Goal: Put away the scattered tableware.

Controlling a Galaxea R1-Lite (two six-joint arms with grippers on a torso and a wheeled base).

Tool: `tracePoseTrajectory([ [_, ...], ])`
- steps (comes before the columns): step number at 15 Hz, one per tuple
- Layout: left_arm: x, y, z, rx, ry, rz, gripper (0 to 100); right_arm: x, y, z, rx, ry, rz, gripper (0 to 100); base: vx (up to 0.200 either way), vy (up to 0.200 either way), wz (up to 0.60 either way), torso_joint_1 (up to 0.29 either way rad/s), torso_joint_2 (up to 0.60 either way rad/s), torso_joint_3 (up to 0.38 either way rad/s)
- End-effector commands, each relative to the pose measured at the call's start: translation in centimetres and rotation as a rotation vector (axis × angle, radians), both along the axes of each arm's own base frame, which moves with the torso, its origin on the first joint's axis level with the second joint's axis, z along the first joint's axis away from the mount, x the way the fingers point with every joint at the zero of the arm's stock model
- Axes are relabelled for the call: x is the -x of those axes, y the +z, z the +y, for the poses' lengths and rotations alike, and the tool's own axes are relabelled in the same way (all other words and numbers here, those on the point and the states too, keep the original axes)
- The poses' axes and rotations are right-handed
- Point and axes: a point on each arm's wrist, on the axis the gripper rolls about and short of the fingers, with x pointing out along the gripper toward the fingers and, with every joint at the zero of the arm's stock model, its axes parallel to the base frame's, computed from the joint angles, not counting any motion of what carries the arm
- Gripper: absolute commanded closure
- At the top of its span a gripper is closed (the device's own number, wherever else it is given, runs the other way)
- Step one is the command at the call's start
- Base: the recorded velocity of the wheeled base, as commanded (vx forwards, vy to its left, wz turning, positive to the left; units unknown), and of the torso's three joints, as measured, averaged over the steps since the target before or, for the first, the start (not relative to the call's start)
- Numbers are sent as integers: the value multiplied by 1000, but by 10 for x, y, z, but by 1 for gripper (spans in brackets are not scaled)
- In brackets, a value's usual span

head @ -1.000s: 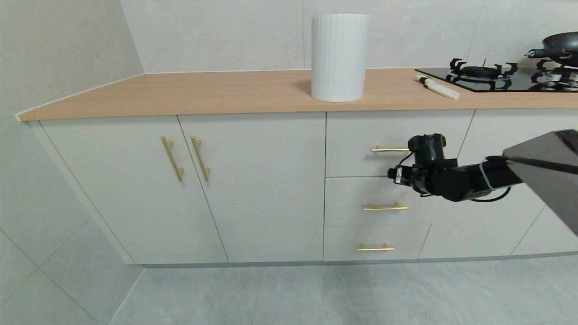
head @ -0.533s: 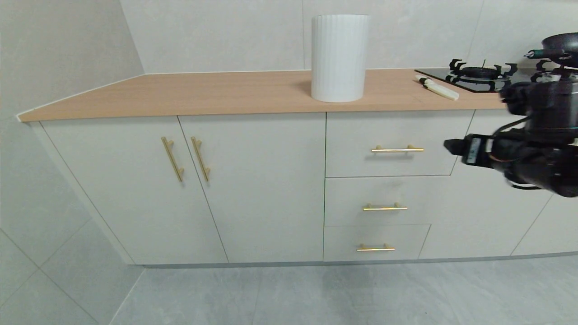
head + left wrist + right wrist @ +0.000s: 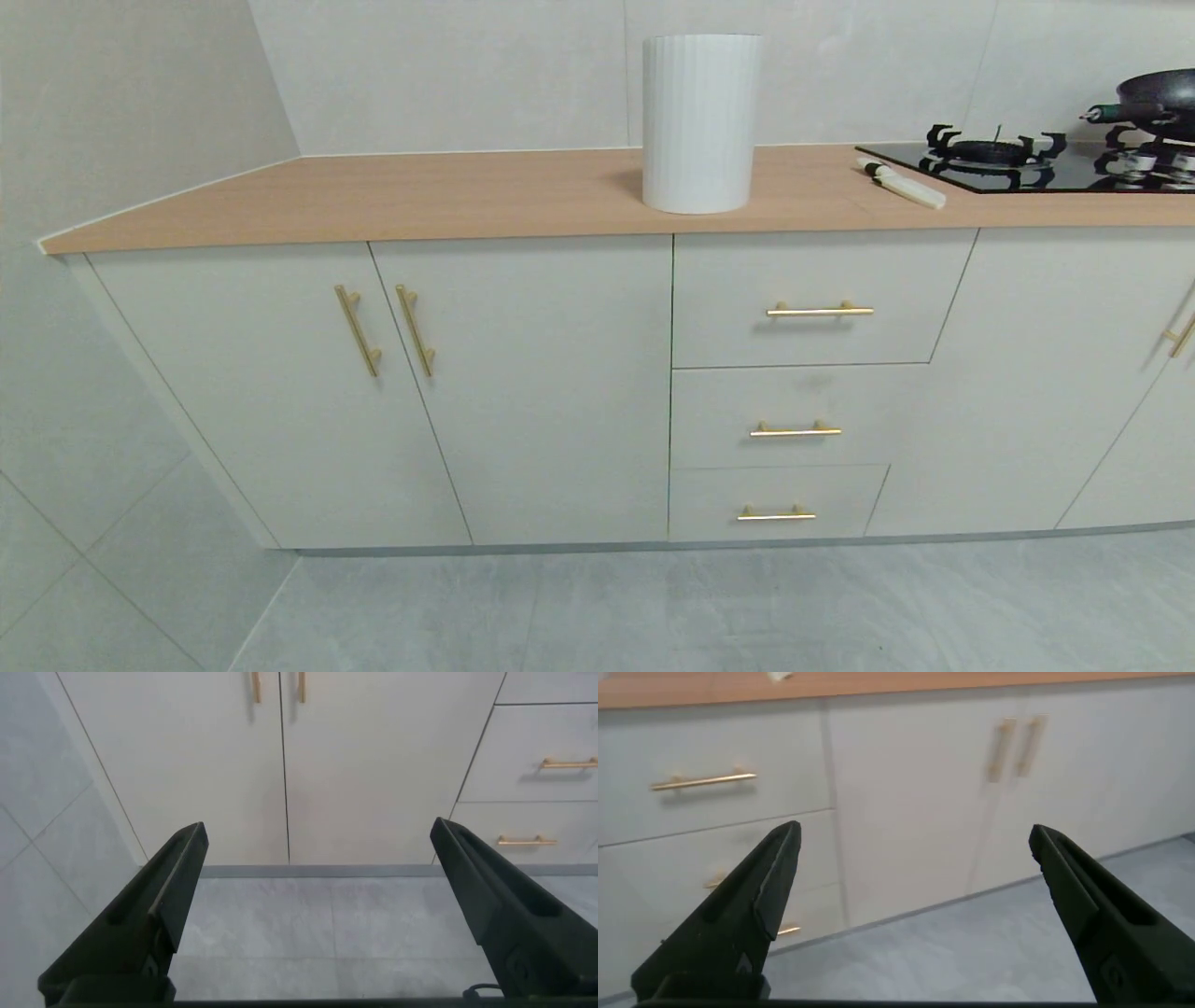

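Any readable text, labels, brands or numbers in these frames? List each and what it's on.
None: no text can be read in any view.
white ribbed canister: plain, no print.
cream-handled utensil on the countertop: dark band near one end, too small to tell if it carries print.
drawer fronts and hob: no marks or labels.

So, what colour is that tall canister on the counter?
White, with fine vertical ribbing. The canister shows best in the head view, on the wooden counter.
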Motion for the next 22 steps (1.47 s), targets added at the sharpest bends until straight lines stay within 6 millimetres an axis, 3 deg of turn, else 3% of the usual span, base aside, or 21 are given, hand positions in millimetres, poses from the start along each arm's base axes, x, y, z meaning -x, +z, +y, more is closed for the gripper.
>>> tracePoseTrajectory([
  [1,0,0,0,0,1,1,0,80,-55,-10,13,-60,-110,0,0,0,0,0,0,0],
  [6,0,0,0,0,-1,1,0,82,-68,-3,5,-130,-101,0,0,0,0,0,0,0],
  [8,0,0,0,0,1,1,0,80,-88,0,23,-55,-92,0,0,0,0,0,0,0],
  [11,0,0,0,0,-1,1,0,58,-125,3,28,92,5,0,0,0,0,0,0,0],
  [14,0,0,0,0,-1,1,0,39,-155,7,40,262,-10,0,0,0,0,0,0,0],
  [22,0,0,0,0,1,1,0,39,-158,10,-6,415,17,0,0,0,0,0,0,0],
])
